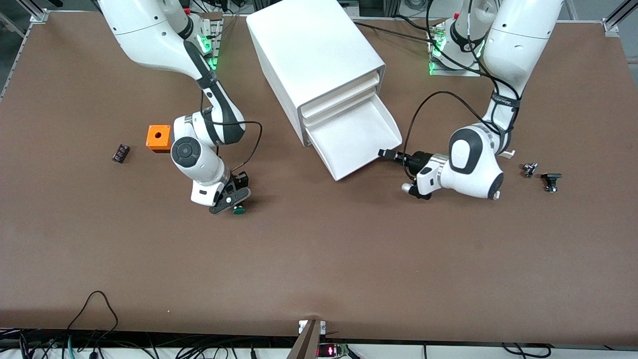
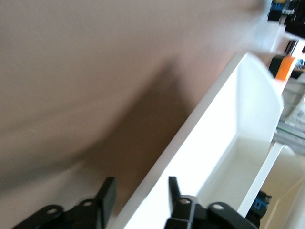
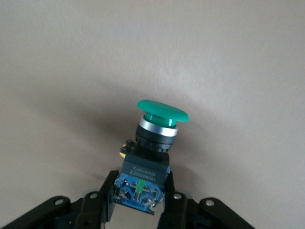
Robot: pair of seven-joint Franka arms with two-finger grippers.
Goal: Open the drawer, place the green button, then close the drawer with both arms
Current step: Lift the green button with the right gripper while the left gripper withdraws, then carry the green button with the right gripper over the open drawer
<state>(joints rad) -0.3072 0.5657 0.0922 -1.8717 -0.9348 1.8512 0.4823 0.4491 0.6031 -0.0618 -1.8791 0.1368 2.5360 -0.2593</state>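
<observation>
The white cabinet [image 1: 309,55] stands at the middle of the table with its bottom drawer [image 1: 359,134] pulled out and empty. My left gripper [image 1: 384,153] is open at the drawer's front wall, near the corner toward the left arm's end. In the left wrist view the left gripper [image 2: 140,191] has one finger on each side of the drawer's rim [image 2: 200,124]. My right gripper [image 1: 233,200] is shut on the button [image 1: 239,210], low over the table toward the right arm's end. The right wrist view shows the right gripper [image 3: 140,188] clamping the button's [image 3: 159,124] bluish rear, green cap pointing away.
An orange cube with a hole [image 1: 158,137] and a small black part [image 1: 120,152] lie toward the right arm's end. Two small dark parts [image 1: 530,169] [image 1: 551,180] lie toward the left arm's end. The two upper drawers are shut.
</observation>
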